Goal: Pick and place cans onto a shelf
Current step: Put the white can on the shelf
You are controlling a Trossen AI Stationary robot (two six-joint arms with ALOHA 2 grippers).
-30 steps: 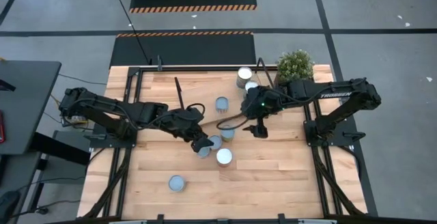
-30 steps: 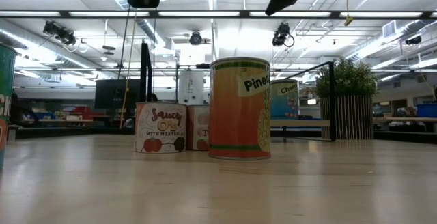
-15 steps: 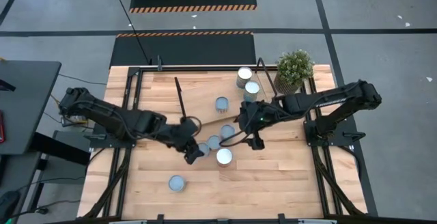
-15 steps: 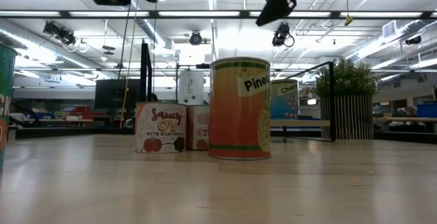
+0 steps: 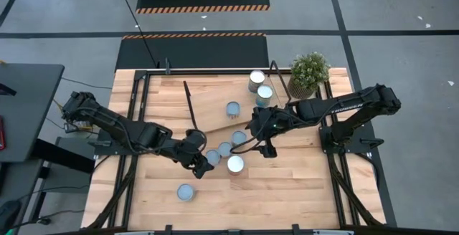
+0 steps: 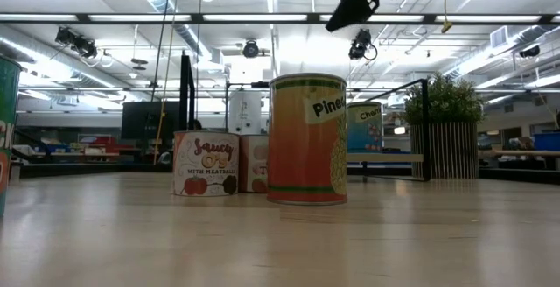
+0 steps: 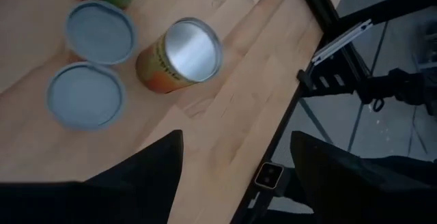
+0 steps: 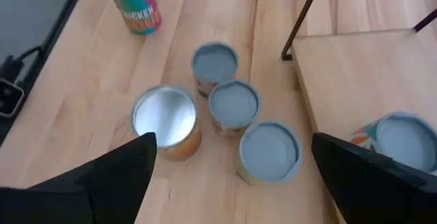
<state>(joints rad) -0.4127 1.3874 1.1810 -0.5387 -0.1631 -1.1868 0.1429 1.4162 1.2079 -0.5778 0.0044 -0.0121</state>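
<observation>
My right jaws (image 5: 267, 151) hang wide and empty, just beside the silver-topped can (image 5: 235, 165), which stands upright. My left jaws (image 5: 201, 169) are wide too.

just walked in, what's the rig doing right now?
Two dark arms are sorting small round tins onto a light wooden shelf. Three tins already stand on it. Both grippers are open and empty, hovering above a cluster of four cans mid-table: the left gripper at its left edge, the right gripper at its right. The orange silver-topped can sits between them. One blue-lidded can stands alone nearer the front.
</observation>
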